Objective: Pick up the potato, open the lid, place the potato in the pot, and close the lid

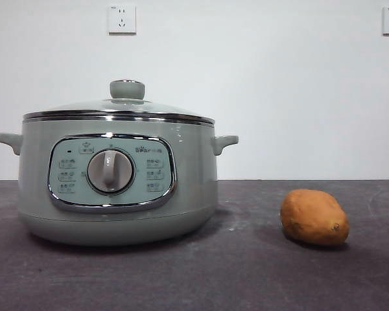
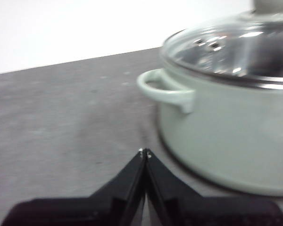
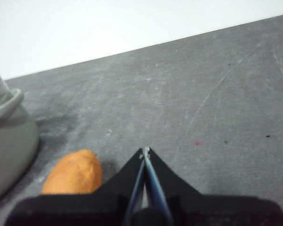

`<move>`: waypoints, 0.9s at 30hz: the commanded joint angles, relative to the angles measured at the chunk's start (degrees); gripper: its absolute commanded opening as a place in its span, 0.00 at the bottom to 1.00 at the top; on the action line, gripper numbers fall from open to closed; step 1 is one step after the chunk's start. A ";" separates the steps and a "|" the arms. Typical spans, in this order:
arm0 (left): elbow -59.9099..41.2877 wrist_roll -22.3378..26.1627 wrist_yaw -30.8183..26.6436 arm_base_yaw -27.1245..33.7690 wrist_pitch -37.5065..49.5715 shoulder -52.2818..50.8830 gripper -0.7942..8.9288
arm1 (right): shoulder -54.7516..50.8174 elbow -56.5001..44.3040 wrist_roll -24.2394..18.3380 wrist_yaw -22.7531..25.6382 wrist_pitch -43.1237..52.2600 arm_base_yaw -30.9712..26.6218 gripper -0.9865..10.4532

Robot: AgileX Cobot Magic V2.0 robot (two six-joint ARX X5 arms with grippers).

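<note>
Flanking pot [image 1: 117, 188]: potato [image 1: 314, 216], sockets [image 1: 122, 19].

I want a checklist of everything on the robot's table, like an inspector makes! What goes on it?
Surface: dark grey table, scuffed with pale scratches.
Job's things: oval orange-brown potato lies on the table, apart from the big round sage-green cooker pot; domed glass lid with green knob sits shut on the pot.
Clutter: nothing seen.
Grippers: left gripper shut, holding nothing, near the pot's side handle; right gripper shut, holding nothing, near the potato. Neither shows in the front view.
Cables: nothing seen.
Surroundings: plain white wall with two white wall sockets.
</note>
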 commanded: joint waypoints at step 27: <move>14.71 -19.34 2.84 0.17 -1.84 11.28 0.08 | 19.65 17.79 5.33 -2.47 -4.31 0.07 0.08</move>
